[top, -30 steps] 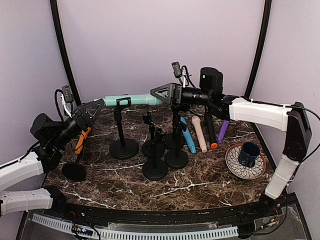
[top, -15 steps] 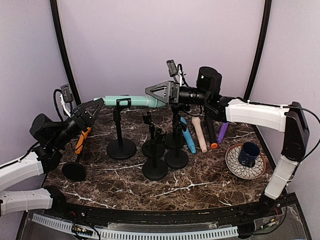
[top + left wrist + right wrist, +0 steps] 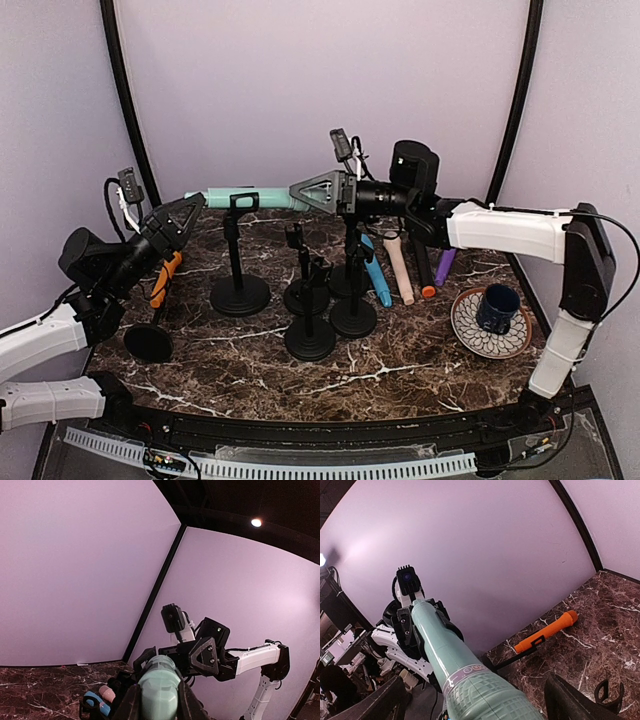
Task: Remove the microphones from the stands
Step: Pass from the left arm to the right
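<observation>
A teal microphone (image 3: 245,197) lies level in the clip of a black stand (image 3: 238,293) at the back left. My right gripper (image 3: 308,190) is open around its grille head, which shows at the bottom of the right wrist view (image 3: 485,690). My left gripper (image 3: 186,214) is shut on its tail end, and its fingers (image 3: 131,705) hug both sides of the tail (image 3: 159,690) in the left wrist view. The microphone spans straight between the two grippers, above the table.
Several empty black stands (image 3: 310,338) crowd the table's middle. An orange microphone (image 3: 164,278) sits on a low stand at the left. Blue (image 3: 377,272), pink (image 3: 398,265) and purple (image 3: 446,262) microphones lie at the back right. A plate (image 3: 470,335) bears a dark mug (image 3: 497,307).
My right gripper has moved left with the teal microphone. Its tail has gone deeper between my left gripper's fingers, and the stand has shifted slightly left.
</observation>
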`<state>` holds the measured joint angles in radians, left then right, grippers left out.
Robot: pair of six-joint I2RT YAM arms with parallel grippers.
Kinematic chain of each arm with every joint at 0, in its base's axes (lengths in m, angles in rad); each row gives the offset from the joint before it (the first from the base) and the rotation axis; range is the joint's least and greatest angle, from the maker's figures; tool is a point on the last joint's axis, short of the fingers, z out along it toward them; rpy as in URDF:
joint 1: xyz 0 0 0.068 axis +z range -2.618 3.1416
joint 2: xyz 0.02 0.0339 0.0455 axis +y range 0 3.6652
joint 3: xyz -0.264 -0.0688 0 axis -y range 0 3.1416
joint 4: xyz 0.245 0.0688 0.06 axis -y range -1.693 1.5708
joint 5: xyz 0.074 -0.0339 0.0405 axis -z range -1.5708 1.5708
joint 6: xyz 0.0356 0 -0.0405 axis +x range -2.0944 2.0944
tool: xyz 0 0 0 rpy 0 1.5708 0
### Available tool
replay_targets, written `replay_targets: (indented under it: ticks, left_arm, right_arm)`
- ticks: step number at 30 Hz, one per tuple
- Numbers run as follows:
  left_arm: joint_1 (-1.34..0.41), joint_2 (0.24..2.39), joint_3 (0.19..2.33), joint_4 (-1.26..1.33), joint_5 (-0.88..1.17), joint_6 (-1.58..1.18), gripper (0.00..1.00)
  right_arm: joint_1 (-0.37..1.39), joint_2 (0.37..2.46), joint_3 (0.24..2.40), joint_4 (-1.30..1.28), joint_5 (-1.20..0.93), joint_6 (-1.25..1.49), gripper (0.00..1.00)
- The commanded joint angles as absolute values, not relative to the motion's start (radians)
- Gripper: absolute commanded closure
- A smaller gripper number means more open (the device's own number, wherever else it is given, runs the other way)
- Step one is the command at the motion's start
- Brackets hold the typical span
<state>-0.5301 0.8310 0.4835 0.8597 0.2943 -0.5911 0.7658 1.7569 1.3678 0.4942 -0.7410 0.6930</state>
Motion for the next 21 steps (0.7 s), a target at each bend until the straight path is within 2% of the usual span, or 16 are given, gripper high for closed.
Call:
replay_targets:
  ticks: [1, 11, 21]
  left_arm:
    - [-0.529, 0.803, 0.501, 0.990, 0.277, -0.601, 1.00]
    - [-0.529, 0.802, 0.485, 0.967, 0.282, -0.598, 1.00]
    - [-0.529, 0.774, 0.396, 0.880, 0.271, -0.528, 1.00]
  right_arm:
    - [0.775, 1.773, 1.361, 0.573, -0.788, 0.706, 0.07]
    - [0.776, 1.762, 1.353, 0.642, -0.820, 0.730, 0.38]
    - [0.776, 1.706, 1.324, 0.581, -0.783, 0.652, 0.53]
